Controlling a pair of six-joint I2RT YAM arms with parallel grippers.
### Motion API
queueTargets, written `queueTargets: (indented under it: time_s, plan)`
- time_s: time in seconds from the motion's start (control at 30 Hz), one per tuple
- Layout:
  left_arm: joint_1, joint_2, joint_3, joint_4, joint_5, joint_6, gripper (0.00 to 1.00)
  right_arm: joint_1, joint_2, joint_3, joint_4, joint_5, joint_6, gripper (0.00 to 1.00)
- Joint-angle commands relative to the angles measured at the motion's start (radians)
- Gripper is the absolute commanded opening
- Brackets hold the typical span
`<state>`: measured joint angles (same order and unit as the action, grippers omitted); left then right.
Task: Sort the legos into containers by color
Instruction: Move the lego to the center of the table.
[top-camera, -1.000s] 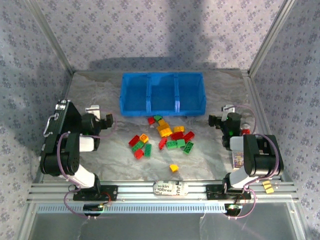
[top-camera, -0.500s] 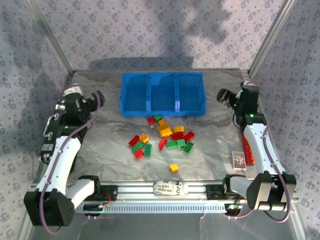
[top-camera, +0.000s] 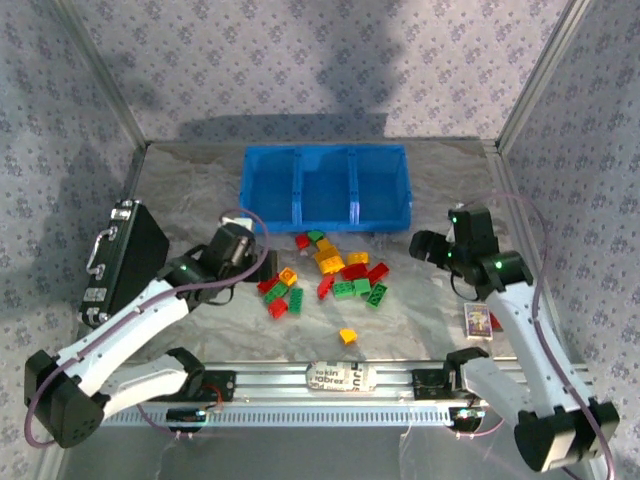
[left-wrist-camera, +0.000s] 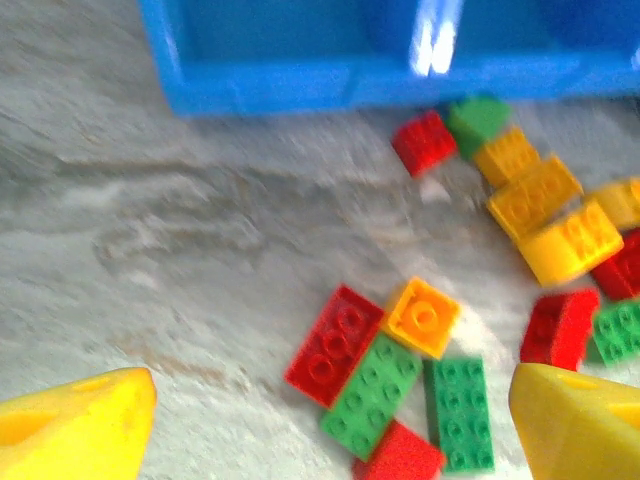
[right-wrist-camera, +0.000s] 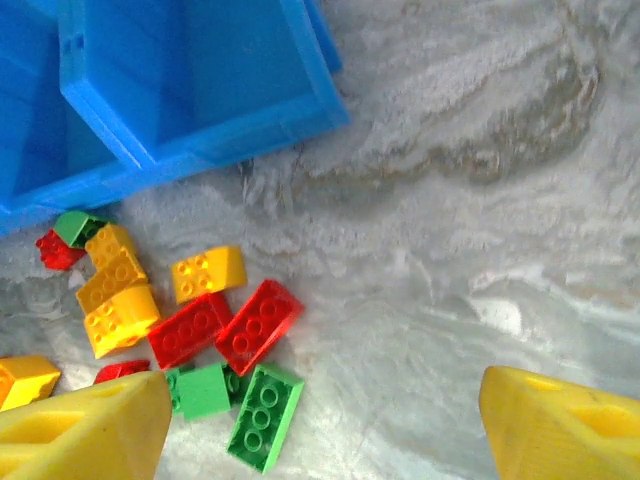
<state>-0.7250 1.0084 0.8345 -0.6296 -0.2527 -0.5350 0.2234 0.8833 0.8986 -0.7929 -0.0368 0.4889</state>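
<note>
The blue bin (top-camera: 325, 222) stands at the back centre, and nothing shows inside its three compartments. Red, green and yellow-orange legos (top-camera: 338, 266) lie scattered in front of it, with one yellow brick (top-camera: 347, 336) apart, nearer me. My left gripper (top-camera: 258, 266) hovers open at the pile's left cluster. Its yellow fingers (left-wrist-camera: 75, 425) straddle a red brick (left-wrist-camera: 333, 345), a green brick (left-wrist-camera: 373, 395) and an orange one (left-wrist-camera: 424, 316). My right gripper (top-camera: 425, 247) is open beside the pile's right end, above a green brick (right-wrist-camera: 263, 417) and a red brick (right-wrist-camera: 258, 325).
A black hard case (top-camera: 125, 260) stands at the left edge of the table. A small card (top-camera: 478, 320) lies at the right near my right arm. The bin's front wall (left-wrist-camera: 350, 80) is close behind the bricks. Patterned enclosure walls surround the table.
Both arms have swung in from the back corners toward the pile. The left gripper has moved up and over to the left cluster of bricks and the right has come up beside the pile's right end.
</note>
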Motion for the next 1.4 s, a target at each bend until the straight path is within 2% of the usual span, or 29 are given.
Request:
queueTargets:
  time_s: [0.0,0.07,0.3,0.53,0.7,0.97,1.17,1.37]
  plan:
    - [-0.055,-0.006,-0.036,-0.022,-0.019,-0.074,0.87,0.031,-0.039,-0.085,-0.044,-0.072,0.059,0.93]
    - [-0.089,0.004,-0.059,-0.001,-0.002,-0.098,0.82,0.070,-0.025,-0.117,-0.044,-0.070,0.066,0.90]
    - [-0.206,0.059,-0.067,0.045,-0.031,-0.126,0.76,0.204,0.107,-0.145,-0.033,0.011,0.080,0.83]
    - [-0.209,0.032,-0.114,0.126,0.030,-0.118,0.65,0.257,0.251,-0.129,0.033,0.003,0.093,0.73]
    - [-0.208,0.004,-0.078,0.088,0.018,-0.108,0.65,0.342,0.355,-0.107,0.068,0.030,0.122,0.70]
    - [-0.208,0.037,-0.063,0.061,0.033,-0.123,0.62,0.420,0.460,-0.102,0.121,0.046,0.173,0.64]
    - [-0.208,0.042,-0.066,0.066,0.036,-0.127,0.62,0.436,0.514,-0.098,0.153,0.062,0.202,0.59]
    - [-0.208,0.038,-0.071,0.066,0.032,-0.133,0.61,0.442,0.552,-0.084,0.180,0.053,0.208,0.58]
